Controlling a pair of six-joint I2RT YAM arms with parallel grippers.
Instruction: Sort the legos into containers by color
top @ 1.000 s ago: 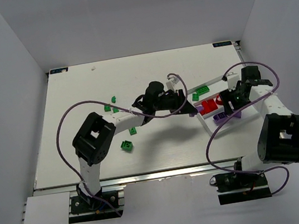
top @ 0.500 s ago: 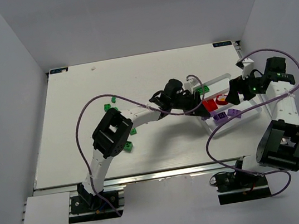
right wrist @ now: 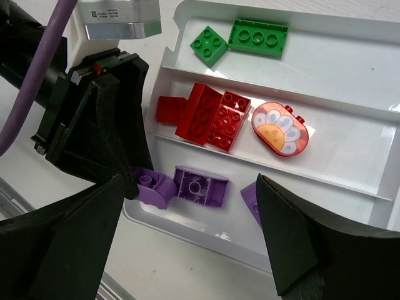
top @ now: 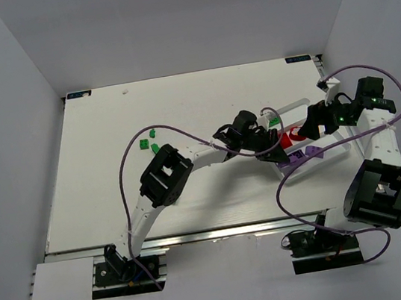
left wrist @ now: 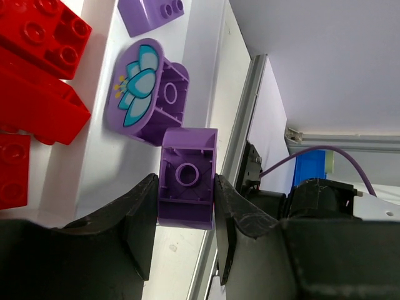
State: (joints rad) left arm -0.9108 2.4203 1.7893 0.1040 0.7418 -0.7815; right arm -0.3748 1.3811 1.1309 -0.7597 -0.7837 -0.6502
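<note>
One purple lego [left wrist: 187, 176], underside camera-facing | left end effector [left wrist: 185, 190] clamping | right end effector [right wrist: 190, 184] apart

No word or number can be read anywhere. In the right wrist view, a small white sticker [right wrist: 116, 9] sits on a grey metal part [right wrist: 119, 26] at the top left. It has tiny black print on it, but the print is too small to read.

Two bricks have pictures on them, not letters. The round purple brick [left wrist: 139, 87] shows a blue flower with little yellow dots. The round red brick [right wrist: 279, 129] shows a white flower with an orange middle.

Seen from the top, two little black marks [top: 79, 93] sit at the far corners of the counter [top: 117, 200]. They are too small and blurry to read.
</note>
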